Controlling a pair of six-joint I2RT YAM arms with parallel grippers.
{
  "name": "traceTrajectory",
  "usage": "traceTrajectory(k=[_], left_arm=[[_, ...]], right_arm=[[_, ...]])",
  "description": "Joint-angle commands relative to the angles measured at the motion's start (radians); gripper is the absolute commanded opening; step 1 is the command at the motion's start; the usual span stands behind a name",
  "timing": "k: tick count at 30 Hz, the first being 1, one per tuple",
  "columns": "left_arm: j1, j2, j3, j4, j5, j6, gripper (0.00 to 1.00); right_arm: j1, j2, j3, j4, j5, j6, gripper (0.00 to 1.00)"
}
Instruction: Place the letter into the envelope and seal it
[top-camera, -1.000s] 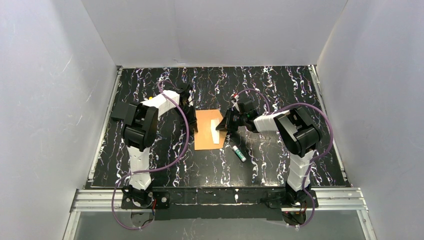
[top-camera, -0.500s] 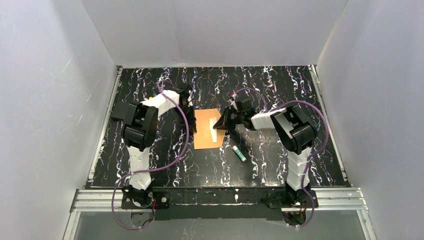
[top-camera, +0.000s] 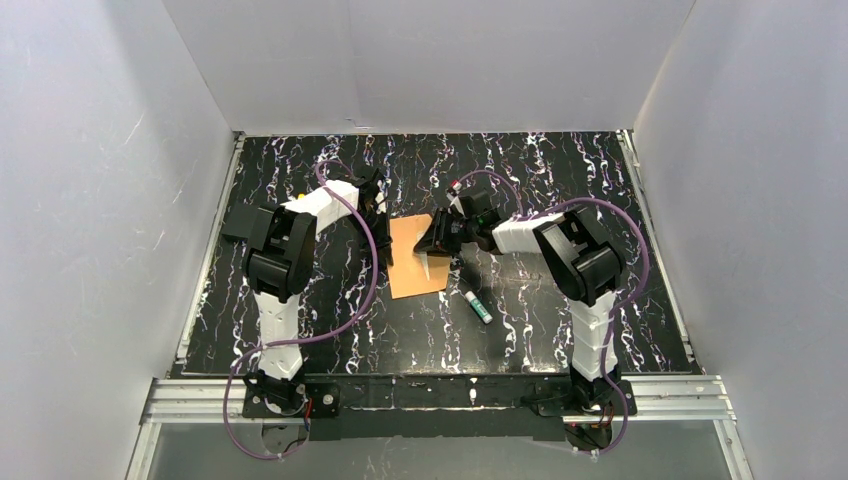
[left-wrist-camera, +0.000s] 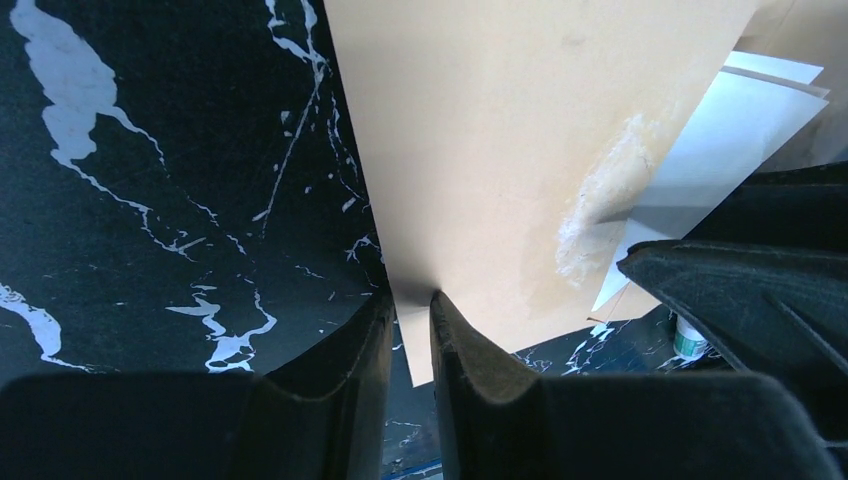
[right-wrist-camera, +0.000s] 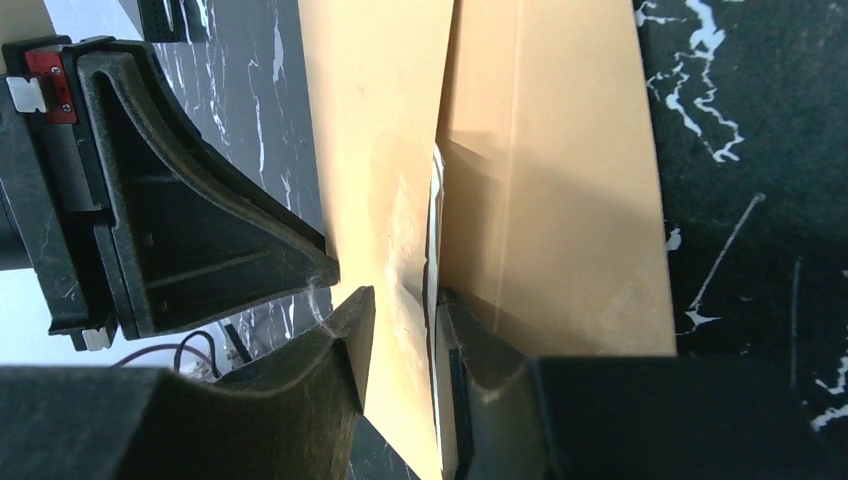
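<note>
The orange-brown envelope (top-camera: 412, 268) lies mid-table, its right part raised. My left gripper (top-camera: 382, 222) is slightly open over its left edge; in the left wrist view (left-wrist-camera: 410, 300) the fingers rest on that edge of the envelope (left-wrist-camera: 500, 130). My right gripper (top-camera: 438, 240) is over the envelope's right side. In the right wrist view (right-wrist-camera: 405, 320) it is slightly open at the upright flap (right-wrist-camera: 375, 130) with the thin white edge of the letter (right-wrist-camera: 436, 230) behind it. The letter's pale back (left-wrist-camera: 700, 150) sticks out past the envelope. Most of the letter is hidden.
A white glue stick with a green band (top-camera: 478, 305) lies on the black marbled table (top-camera: 560, 180) just right of the envelope's near corner. White walls close in the table on three sides. The left gripper's body (right-wrist-camera: 200, 220) stands close beside the right fingers.
My right gripper has moved left towards the left gripper, raising and folding the envelope's right part with the letter. The left arm has stayed put, and the envelope now sits slightly skewed.
</note>
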Motion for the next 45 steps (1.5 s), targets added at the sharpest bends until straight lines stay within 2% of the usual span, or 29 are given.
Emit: traceTrajectory(k=[1, 6, 11, 14, 17, 21, 23, 25, 31, 38, 45], left_arm=[[-0.006, 0.033, -0.006, -0.013, -0.005, 0.015, 0.19], [-0.007, 0.039, -0.011, -0.016, -0.007, 0.015, 0.18], [-0.004, 0.05, -0.006, -0.022, -0.002, 0.022, 0.18], [-0.003, 0.058, 0.001, -0.017, 0.025, 0.023, 0.19], [0.007, 0.037, -0.005, 0.027, 0.098, 0.012, 0.24], [0.03, -0.015, -0.002, 0.076, 0.098, -0.024, 0.3], [0.046, -0.083, -0.041, 0.173, 0.104, -0.055, 0.3], [0.048, -0.108, -0.068, 0.24, 0.153, -0.073, 0.27], [0.048, -0.056, -0.054, 0.287, 0.383, -0.159, 0.03], [0.046, 0.018, -0.059, 0.214, 0.342, -0.103, 0.01], [0.044, 0.084, -0.071, 0.114, 0.232, -0.037, 0.0]], right_arm=[[-0.003, -0.033, 0.01, -0.092, 0.063, -0.043, 0.39], [-0.035, -0.058, -0.025, -0.074, 0.074, -0.048, 0.38], [-0.042, -0.03, 0.001, -0.057, 0.04, -0.078, 0.27], [-0.042, -0.03, 0.021, -0.074, 0.029, -0.097, 0.28], [-0.043, -0.037, 0.038, -0.115, 0.034, -0.106, 0.3], [-0.043, -0.033, 0.047, -0.153, 0.039, -0.091, 0.31], [-0.043, -0.027, 0.05, -0.175, 0.054, -0.083, 0.31], [-0.043, -0.026, 0.05, -0.175, 0.056, -0.075, 0.31], [-0.043, -0.017, 0.059, -0.181, 0.057, -0.064, 0.3], [-0.043, -0.015, 0.061, -0.172, 0.048, -0.057, 0.31], [-0.047, -0.027, 0.076, -0.182, 0.038, -0.078, 0.39]])
